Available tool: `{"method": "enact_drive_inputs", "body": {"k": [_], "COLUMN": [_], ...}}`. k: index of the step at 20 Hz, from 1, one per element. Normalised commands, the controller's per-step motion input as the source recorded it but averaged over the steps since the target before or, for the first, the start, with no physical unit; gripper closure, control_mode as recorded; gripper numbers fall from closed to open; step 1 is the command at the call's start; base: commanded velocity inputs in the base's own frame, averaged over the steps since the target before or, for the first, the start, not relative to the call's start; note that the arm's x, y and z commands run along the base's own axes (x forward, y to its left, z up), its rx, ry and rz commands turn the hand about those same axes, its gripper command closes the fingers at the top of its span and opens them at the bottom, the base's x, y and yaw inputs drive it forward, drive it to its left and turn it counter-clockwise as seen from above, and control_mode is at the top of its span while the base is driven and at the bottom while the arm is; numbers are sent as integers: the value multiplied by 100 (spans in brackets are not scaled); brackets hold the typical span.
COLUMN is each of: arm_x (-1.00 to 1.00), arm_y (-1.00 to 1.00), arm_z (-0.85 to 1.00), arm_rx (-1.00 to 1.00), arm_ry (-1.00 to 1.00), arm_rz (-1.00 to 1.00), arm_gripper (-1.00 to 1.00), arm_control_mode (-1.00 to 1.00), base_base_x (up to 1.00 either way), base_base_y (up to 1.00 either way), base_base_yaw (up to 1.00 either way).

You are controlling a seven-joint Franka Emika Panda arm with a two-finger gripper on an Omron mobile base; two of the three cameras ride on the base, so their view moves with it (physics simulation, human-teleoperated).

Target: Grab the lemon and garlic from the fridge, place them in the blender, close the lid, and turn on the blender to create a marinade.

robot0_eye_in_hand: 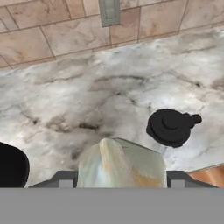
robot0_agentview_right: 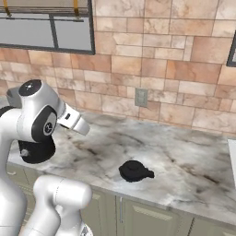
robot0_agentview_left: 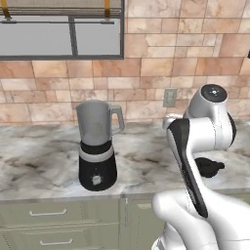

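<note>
Blender (robot0_agentview_left: 97, 146): upright on the marble counter (robot0_agentview_left: 39, 166), left of the arm in the left base view. Black base with front knob, silver band, grey jar with the handle on its right side. The jar's mouth is open, with no lid on it.
Lid (robot0_eye_in_hand: 170, 126): flat on the counter, well apart from the blender, knob up, a small tab on one side. Also seen in the right base view (robot0_agentview_right: 135, 171), near the counter's front edge.
Gripper (robot0_eye_in_hand: 118, 181): dark tips low in the hand view, wide apart, with a pale, greenish-tan faceted object (robot0_eye_in_hand: 121, 164) between them. What that object is, I cannot tell.
Wall: tan stone tiles with a grey outlet (robot0_agentview_right: 141, 97) above the counter.
Cabinets (robot0_agentview_left: 49, 219): pale green, under the counter.
</note>
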Motion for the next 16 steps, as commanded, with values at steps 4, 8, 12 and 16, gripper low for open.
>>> {"method": "enact_drive_inputs", "body": {"k": [4,8,12,16], "arm_x": [-10,-1,2,16], "arm_y": [4,44,87,97], "arm_z": [75,99,65,24], "arm_rx": [5,0,-1,-3], "arm_ry": [-17,-16,-4,1], "arm_rz": [4,8,22,32], "arm_gripper": [100,100,100,100], "arm_control_mode": [-100,-100,-100,-100], "base_base_x": [0,0,0,0], "base_base_y": [0,0,0,0], "base_base_yaw": [0,0,0,0]}}
